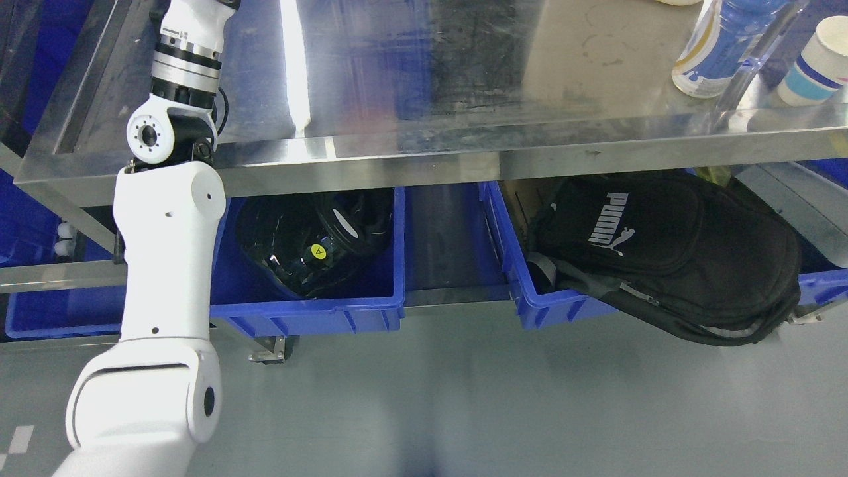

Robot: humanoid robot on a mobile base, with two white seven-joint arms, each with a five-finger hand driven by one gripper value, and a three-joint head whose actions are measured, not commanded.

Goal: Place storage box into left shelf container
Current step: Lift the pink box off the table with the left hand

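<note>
Only left arm visible; hand, box unseen.

My left arm enters at the lower-left corner and climbs steeply toward twelve o'clock — white shell segments stacked one above another, leaning slightly to one o'clock. A round joint cap faces the camera at the wrist, topped by a silver-and-black ring. Beyond that the limb runs out of frame at the top edge — its hand I cannot see. My right arm does not show.
</note>
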